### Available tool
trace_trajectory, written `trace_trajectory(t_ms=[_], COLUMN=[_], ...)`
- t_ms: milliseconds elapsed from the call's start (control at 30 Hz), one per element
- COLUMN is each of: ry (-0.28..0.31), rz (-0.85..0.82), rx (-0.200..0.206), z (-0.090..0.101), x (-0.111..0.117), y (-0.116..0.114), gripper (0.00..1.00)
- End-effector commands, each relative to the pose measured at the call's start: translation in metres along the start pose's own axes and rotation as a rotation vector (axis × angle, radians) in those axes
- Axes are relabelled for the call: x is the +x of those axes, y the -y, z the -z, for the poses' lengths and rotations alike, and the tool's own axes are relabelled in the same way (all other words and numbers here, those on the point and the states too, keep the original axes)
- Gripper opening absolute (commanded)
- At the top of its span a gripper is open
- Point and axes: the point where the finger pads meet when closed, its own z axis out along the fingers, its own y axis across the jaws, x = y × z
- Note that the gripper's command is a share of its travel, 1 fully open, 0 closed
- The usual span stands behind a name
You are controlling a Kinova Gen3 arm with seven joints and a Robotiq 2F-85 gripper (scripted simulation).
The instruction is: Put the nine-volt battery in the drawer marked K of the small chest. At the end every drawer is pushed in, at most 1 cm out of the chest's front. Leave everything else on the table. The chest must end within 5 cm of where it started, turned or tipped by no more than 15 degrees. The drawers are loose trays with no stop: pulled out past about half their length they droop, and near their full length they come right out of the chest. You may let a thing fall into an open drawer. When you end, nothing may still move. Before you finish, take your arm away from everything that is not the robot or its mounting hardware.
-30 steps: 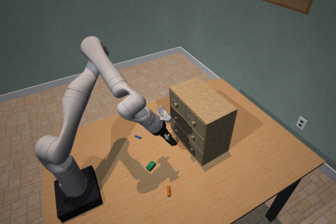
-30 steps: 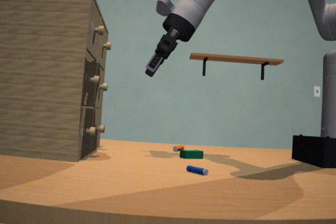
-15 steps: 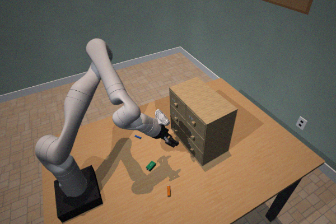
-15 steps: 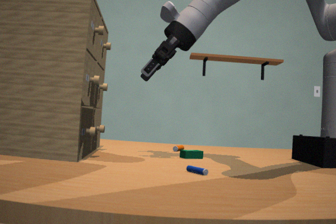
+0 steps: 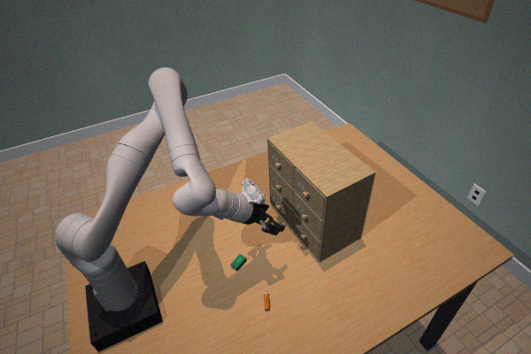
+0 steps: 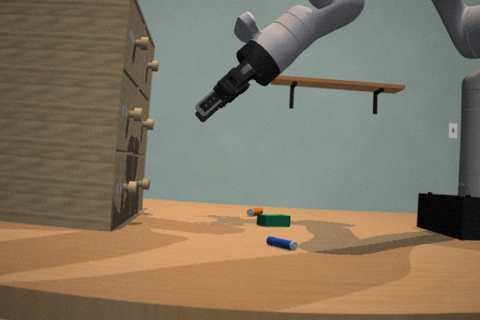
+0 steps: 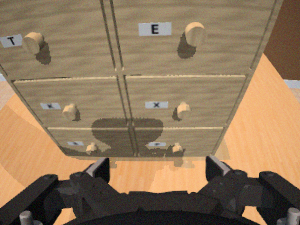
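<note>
Nine-volt battery (image 5: 238,261): green block, lying on the desk (image 5: 398,248) near the arm's shadow, well apart from the chest.
Chest (image 5: 336,177): six drawers, all sitting flush; labels T and E are reading clearly on the top row (the lower labels are too small to tell, so K is not yet located).
End effector (image 6: 209,107): hanging wide open and empty, facing the drawer fronts.
Step in hand: approaching a knob. The next move is calling for reading out K, then a short pull.

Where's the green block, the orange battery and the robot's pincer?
green block (image 5: 238,261), top view, its upper face
orange battery (image 5: 266,301), top view, middle of its body
pincer (image 6: 205,109), exterior view, by the open fingertips
</note>
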Motion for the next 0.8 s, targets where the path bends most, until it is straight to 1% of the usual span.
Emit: trace_trajectory(t_ms=[0, 167, 233, 600, 767], ry=[-0.007, -0.048, -0.048, -0.128, -0.152], rz=[-0.009, -0.009, -0.009, -0.008, -0.008], rx=[-0.009, -0.010, -0.010, -0.011, -0.010], z=[-0.003, -0.008, -0.008, -0.018, -0.021], x=[-0.008, -0.008, -0.008, -0.009, -0.009], y=[-0.005, -0.005, -0.005, -0.005, -0.005], gripper=[1.00, 1.00, 1.00, 1.00, 1.00])
